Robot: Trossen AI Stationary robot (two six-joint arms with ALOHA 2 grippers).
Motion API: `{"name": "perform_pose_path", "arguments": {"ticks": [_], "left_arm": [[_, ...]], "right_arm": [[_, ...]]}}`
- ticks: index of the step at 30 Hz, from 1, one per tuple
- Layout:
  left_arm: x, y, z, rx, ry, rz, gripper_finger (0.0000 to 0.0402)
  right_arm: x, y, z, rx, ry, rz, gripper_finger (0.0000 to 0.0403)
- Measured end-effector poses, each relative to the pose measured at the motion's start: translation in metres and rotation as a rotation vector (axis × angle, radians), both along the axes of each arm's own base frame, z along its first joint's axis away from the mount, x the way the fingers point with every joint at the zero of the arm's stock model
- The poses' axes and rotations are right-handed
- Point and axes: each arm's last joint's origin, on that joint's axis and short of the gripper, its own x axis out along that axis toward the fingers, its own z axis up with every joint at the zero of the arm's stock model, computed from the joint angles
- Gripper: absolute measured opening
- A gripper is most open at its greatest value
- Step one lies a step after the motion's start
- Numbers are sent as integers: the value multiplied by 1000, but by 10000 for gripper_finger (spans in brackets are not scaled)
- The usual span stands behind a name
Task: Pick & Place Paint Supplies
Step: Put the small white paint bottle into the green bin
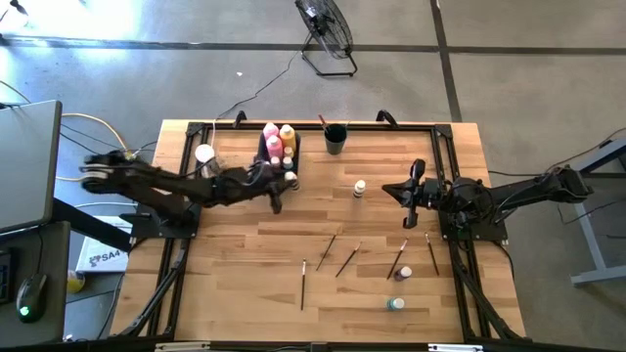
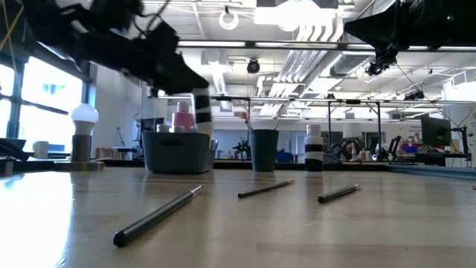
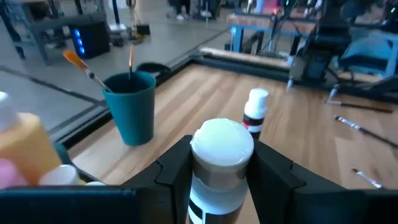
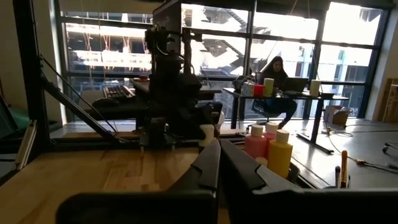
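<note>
Grey concrete floor [image 1: 509, 68], floor fan [image 1: 328, 29], tall windows [image 4: 99, 50], ceiling lights [image 2: 312, 30]

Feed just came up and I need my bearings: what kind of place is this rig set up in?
Probably an open-plan lab or workshop in an industrial building. The low view shows exposed ceiling ducts above rows of benches, the right wrist view shows a person at a desk by tall windows, and a floor fan stands on bare concrete.
</note>
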Motion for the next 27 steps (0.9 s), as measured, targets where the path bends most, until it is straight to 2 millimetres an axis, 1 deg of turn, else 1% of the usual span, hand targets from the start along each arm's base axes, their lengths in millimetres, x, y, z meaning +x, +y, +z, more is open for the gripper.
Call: {"name": "perform_pose_path", "arguments": {"ticks": [3,7,12,17,27], "left_arm": [[-16,-8,2,28,10,42,125],[-31,-18,9,68,48,110,125],[-43,-26,14,110,85,232,125],[-45,-31,13,146,107,307,125],[-38,-30,3,159,153,333,125]], "right_arm": [[0,0,0,1,0,-8,2],[0,0,0,2,1,-7,2],[0,0,0,4,1,-7,2],[0,0,0,4,1,-7,2],[0,0,0,4,1,-6,2]]}}
